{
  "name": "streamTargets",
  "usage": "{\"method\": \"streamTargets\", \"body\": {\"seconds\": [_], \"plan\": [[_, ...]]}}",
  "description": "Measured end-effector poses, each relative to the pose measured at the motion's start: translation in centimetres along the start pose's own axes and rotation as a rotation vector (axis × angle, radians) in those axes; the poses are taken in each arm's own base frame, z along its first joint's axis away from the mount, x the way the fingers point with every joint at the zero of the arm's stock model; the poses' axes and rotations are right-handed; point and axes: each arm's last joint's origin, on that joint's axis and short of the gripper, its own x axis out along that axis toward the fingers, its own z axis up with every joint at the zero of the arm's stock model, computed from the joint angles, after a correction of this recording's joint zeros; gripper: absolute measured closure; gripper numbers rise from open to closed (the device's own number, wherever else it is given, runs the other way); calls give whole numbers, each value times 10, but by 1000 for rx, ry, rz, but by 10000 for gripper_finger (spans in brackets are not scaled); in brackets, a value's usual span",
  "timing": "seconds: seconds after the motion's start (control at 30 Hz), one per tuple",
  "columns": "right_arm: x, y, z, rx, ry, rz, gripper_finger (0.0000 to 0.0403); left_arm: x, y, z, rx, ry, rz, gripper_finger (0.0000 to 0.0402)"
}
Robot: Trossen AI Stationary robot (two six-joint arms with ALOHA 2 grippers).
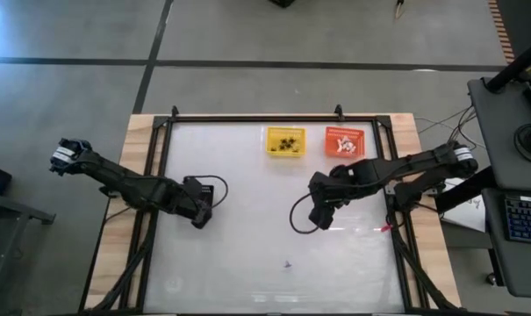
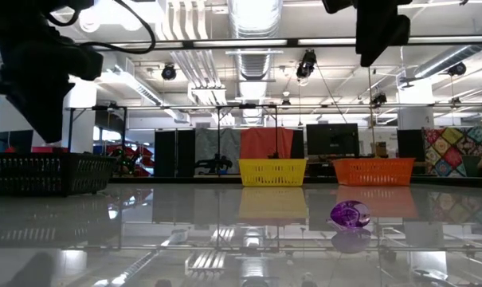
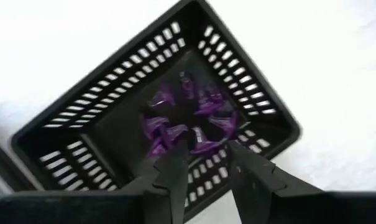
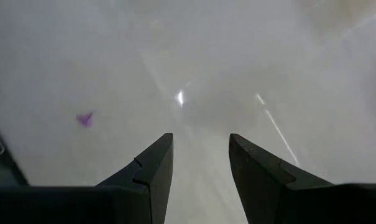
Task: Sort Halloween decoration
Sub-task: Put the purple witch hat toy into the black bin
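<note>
The left hand (image 3: 203, 165) is held parted and empty over the black basket (image 3: 69, 118) near the tabletop's (image 1: 247, 175) left edge, where purple trinkets (image 3: 188, 124) are piled. The right hand (image 4: 200, 165), open and empty, is poised mid-tabletop; one purple trinket (image 2: 350, 214) is seen toward the near edge

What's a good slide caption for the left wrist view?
Left gripper, fingers apart, above the black basket of purple trinkets.
</note>
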Motion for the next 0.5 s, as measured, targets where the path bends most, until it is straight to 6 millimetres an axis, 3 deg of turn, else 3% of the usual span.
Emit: {"method": "streamTargets", "body": {"seconds": [0.17, 0.5], "plan": [[10, 21, -7, -61, 4, 67, 257, 0, -5, 2, -19, -19, -53, 304], [51, 69, -25, -293, -14, 149, 257, 0, -9, 3, -23, -37, -86, 304]]}}
